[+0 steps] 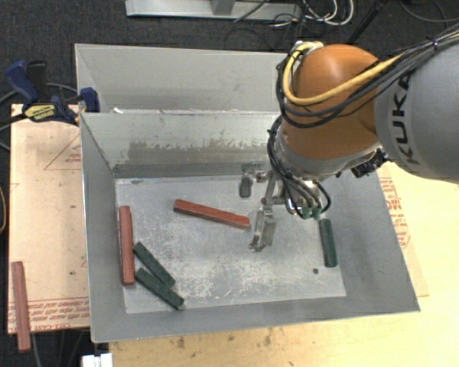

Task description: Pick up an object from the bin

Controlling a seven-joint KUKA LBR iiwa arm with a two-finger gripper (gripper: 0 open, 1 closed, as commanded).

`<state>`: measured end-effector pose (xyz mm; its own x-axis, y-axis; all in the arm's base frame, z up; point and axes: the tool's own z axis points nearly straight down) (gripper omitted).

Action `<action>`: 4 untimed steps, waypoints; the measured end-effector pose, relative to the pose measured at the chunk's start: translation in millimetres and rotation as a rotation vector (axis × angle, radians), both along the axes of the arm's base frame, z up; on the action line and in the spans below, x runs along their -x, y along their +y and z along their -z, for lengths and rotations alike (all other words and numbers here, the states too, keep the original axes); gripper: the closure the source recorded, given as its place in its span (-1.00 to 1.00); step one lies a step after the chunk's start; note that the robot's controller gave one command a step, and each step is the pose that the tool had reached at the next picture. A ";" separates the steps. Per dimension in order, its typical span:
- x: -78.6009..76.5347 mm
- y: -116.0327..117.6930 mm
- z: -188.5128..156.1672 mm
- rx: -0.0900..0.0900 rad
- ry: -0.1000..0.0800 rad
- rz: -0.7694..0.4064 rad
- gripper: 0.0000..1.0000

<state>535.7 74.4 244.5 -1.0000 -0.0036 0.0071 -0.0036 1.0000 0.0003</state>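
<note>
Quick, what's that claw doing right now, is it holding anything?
Gripper: cannot be told whether open or shut; it hangs at the right end of the red-brown stick in the middle of the bin.

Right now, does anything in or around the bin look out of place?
One reddish-brown stick lies outside the bin, at the view's left, while similar sticks lie inside. Nothing else looks spilled or damaged.

A robotics lab: an industrial KUKA arm [436,121] with bundled cables [344,82] over its orange wrist cover [329,121] reaches into a grey metal bin [99,205] set on light wooden boards, with loose wires [325,2] and a metal stand foot [206,6] behind.
</note>
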 end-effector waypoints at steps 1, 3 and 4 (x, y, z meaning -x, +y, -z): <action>-43.5 57.9 127.7 -0.001 -0.002 0.104 -1.00; -96.3 60.3 173.3 -0.002 -0.011 0.017 1.00; -80.2 46.4 39.8 -0.003 -0.018 0.062 1.00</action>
